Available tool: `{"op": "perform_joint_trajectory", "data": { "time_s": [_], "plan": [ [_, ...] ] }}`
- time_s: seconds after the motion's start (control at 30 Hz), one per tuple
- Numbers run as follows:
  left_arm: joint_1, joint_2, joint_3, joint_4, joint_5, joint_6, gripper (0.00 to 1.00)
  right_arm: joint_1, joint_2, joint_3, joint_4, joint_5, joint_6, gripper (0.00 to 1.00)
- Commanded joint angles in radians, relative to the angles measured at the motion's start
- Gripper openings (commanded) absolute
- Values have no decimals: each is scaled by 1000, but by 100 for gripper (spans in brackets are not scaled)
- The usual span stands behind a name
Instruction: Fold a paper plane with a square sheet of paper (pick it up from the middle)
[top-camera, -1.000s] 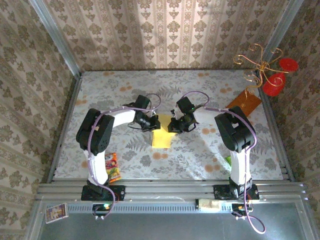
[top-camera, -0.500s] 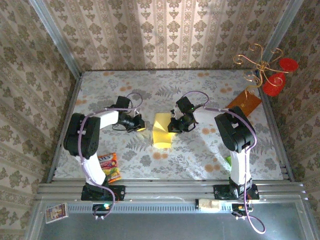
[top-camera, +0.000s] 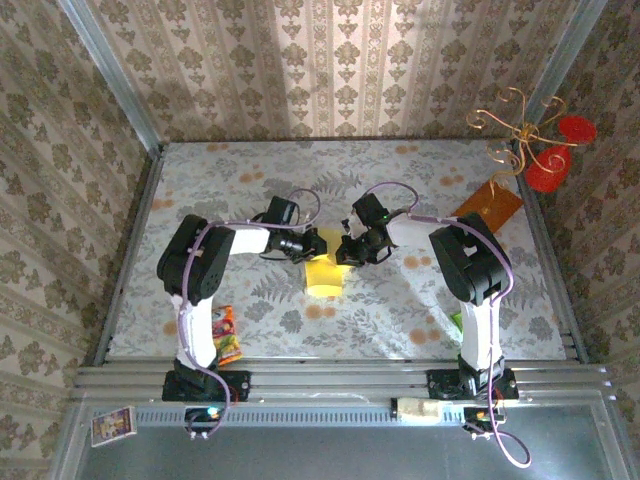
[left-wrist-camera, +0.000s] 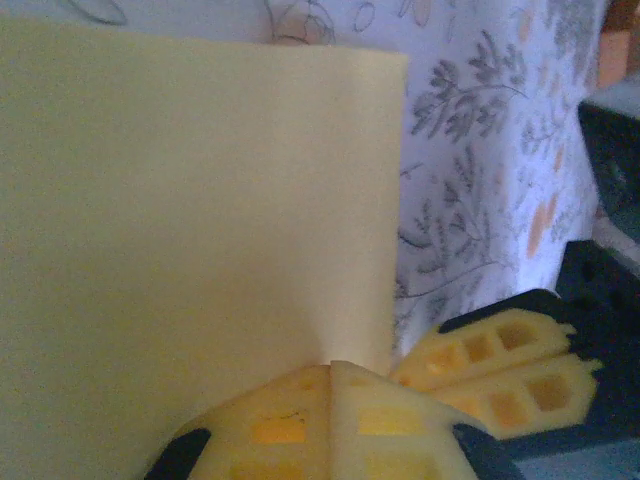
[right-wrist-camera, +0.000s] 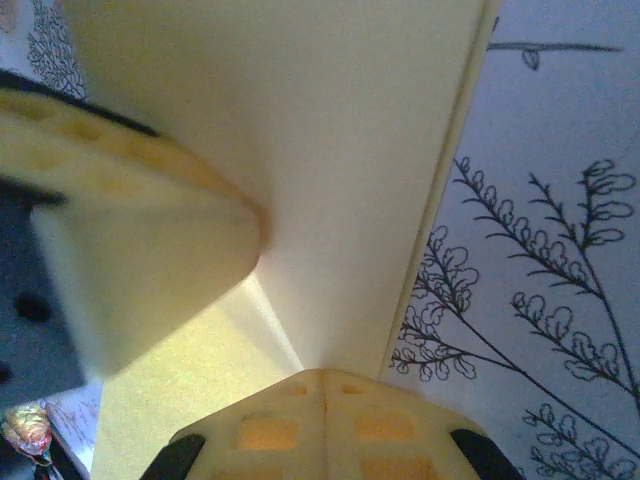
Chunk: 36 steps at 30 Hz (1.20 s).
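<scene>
Shut on square sheet of paper (top-camera: 322, 276): right pincer (right-wrist-camera: 320, 376); left pincer shut but empty, over the paper; right wrist shows doubled edge.

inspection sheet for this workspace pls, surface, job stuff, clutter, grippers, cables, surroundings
surface: table under a pale floral cloth
job's things: square sheet of paper, yellow, folded over, mid-table between the grippers
clutter: orange-brown board far right; snack packets by the left arm base; green packet beside the right arm, partly hidden; card on the front ledge
grippers: right gripper shut on the paper, left gripper shut but empty over it, tips close together
cables: purple cables looped along both arms
surroundings: patterned wallpaper; gold wire ornament with red discs, far right corner
</scene>
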Motion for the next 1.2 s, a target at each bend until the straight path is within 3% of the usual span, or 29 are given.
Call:
{"op": "perform_joint_trajectory", "data": {
  "time_s": [0.0,0.27,0.47,0.57,0.9,1.17],
  "plan": [
    [65,-10,-43,28,-3,-8,0,-5,133,-88,-186,225,12,7],
    [194,-84,-60,-172,-88,143,0,-5,139,-80,-197,239,5,7],
    [91,-190,5,-148,-46,88,0,-5,139,-81,-203,244,7,7],
    [35,-162,46,-125,-68,57,0,-6,143,-85,-201,245,13,7],
    [35,22,143,-178,-86,38,0,-5,145,-90,-203,255,10,7],
    [174,59,125,-230,-106,91,0,-5,143,-89,-191,251,16,7]
  ]
}}
